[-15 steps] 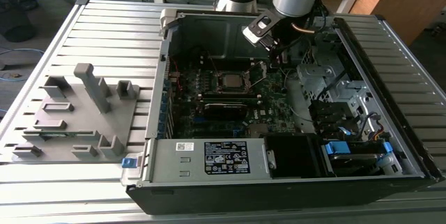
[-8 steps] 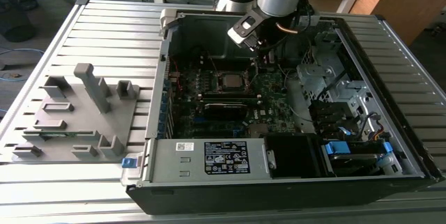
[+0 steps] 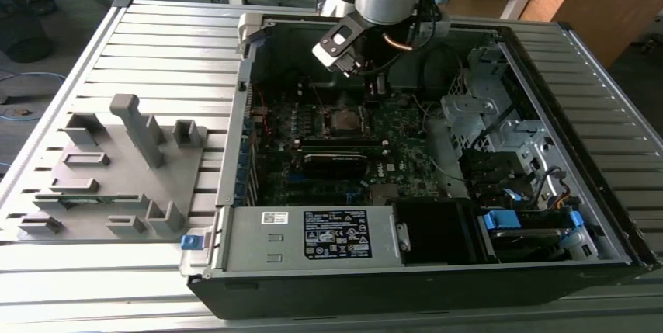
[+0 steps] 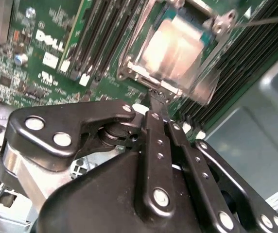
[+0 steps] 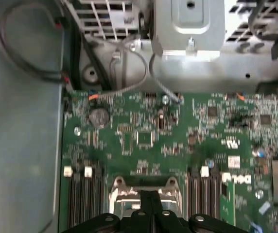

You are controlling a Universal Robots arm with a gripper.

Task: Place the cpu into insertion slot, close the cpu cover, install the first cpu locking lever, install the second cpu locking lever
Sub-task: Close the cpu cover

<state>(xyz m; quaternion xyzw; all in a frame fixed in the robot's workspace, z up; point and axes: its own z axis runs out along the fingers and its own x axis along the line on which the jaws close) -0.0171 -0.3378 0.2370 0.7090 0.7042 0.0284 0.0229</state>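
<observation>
You have the open black-and-grey metal computer case, with the green motherboard inside. Your black gripper, fingers pressed together, has its tips at the edge of the thin silver cpu cover. The dull silver cpu shows through the cover's window, in the insertion slot.

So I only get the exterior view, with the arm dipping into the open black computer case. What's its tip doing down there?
Observer: In the second wrist view the gripper has its jaws shut, their tips at the edge of the thin square silver metal cpu cover.
Visitor: Is anything under that cover?
Observer: Yes, the flat square cpu with its dull silver-grey metal top shows through the cover's window.
Visitor: Anything else nearby?
Observer: A thin silver rod juts past one corner of the cover; it may be a locking lever.
</observation>
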